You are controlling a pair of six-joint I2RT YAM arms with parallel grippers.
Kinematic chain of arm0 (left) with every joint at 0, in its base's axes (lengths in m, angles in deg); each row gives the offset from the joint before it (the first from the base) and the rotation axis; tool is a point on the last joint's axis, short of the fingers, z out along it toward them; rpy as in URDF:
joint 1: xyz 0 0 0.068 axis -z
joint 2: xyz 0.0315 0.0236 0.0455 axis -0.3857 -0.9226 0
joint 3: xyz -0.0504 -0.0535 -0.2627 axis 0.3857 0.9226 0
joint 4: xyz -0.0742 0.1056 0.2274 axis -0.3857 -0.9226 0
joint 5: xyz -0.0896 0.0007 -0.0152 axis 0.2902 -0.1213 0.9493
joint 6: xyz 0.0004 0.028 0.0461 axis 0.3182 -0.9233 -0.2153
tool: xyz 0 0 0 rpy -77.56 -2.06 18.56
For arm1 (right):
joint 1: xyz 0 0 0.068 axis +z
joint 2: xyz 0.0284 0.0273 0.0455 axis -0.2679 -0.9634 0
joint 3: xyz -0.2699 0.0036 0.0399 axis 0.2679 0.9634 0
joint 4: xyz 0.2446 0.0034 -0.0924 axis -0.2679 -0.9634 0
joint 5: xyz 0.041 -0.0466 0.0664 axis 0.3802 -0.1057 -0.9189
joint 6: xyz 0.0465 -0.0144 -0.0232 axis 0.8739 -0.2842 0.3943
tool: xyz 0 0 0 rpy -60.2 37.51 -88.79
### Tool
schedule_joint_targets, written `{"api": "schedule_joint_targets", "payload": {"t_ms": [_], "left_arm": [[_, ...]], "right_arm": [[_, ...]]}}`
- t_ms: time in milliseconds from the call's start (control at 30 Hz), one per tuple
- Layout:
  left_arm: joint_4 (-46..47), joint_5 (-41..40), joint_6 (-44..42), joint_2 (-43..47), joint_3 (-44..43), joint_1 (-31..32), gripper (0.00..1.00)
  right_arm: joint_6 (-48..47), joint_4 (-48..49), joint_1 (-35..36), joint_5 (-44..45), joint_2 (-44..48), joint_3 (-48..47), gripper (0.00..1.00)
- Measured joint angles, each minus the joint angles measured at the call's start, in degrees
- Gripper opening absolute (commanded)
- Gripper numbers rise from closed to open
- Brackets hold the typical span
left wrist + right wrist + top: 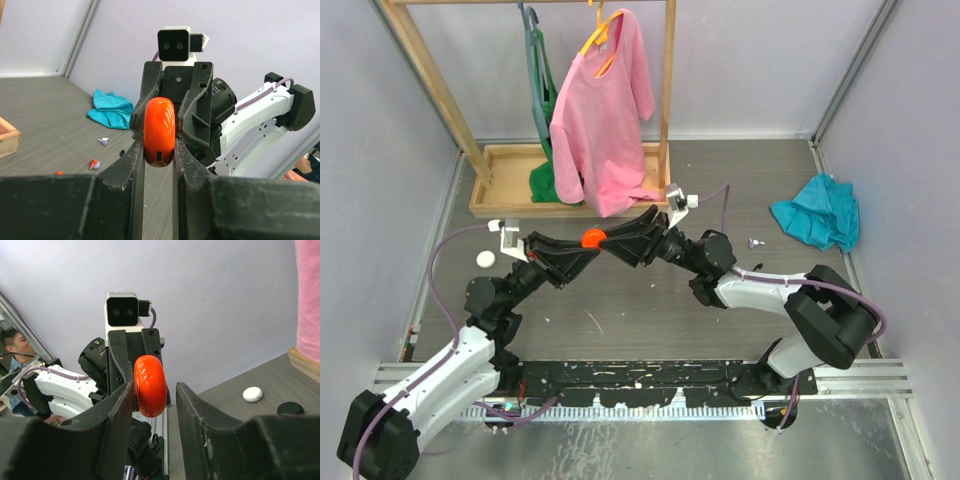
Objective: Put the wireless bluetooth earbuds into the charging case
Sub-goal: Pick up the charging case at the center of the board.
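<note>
The grey table (650, 300) is filling most of the overhead view, with a wooden clothes rack (505, 207) standing in the upper left of the frame. A pink shirt (605, 110) is hanging from its rail, and a green garment (542, 185) is trailing down into the rack's base beside it. A teal cloth (817, 222) is lying crumpled at the right of the frame. The left arm (450, 365) is reaching up from the lower left and the right arm (820, 315) is bending in from the lower right. The two are meeting nose to nose just above the middle of the frame, in front of the rack.

Between them, held up off the table, the red charging case (159, 131) is standing on edge, round and glossy. The left gripper (157, 150) is clamping it, both fingers pressing on its flat faces. The right gripper (155, 390) is straddling the same case from the opposite side with its jaws apart. In its own wrist view one finger is lying against the case while a gap is showing at the other.

A white round case (252, 394) and a black round case (290, 408) are resting on the table at the lower right of the right wrist view, near each other but not touching.

The earbuds (103, 141) are lying loose on the table at the left of the left wrist view, below the teal cloth and well apart from the red case. A pale lilac one is lying nearest the cloth, and a red and lilac one is lying nearer the lower edge.
</note>
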Motion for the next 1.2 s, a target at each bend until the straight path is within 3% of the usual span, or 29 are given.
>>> {"api": "schedule_joint_targets", "payload": {"t_ms": [167, 333, 433, 567, 733, 900, 1200], "left_arm": [[0.52, 0.04, 0.35, 0.04, 0.00, 0.44, 0.08], [1.11, 0.33, 1.31, 0.09, 0.00, 0.66, 0.37], [0.66, 0.59, 1.07, 0.35, 0.00, 0.66, 0.50], [-2.58, 1.33, -0.35, 1.44, 0.00, 0.66, 0.59], [-9.99, 2.45, -4.26, 4.90, -0.35, 0.66, 0.60], [-18.27, 5.40, -9.20, 7.43, -1.92, 0.66, 0.60], [-26.62, 11.39, -16.65, 6.91, -6.75, 0.66, 0.54]], "right_arm": [[0.87, 0.92, 0.11, -0.79, -0.13, -0.20, 0.24], [1.07, 1.90, 0.11, -2.03, -0.11, -0.20, 0.09], [0.79, 1.86, 0.09, -3.45, -0.09, -0.20, 0.04], [-1.09, -0.68, -0.24, -6.25, 1.51, -0.20, 0.02], [-8.09, -11.87, -1.79, -9.75, 8.02, -0.24, 0.02], [-20.72, -31.26, -2.36, -12.35, 14.27, -4.42, 0.02], [-37.55, -58.73, -2.36, -14.56, 16.63, -12.41, 0.02]]}}
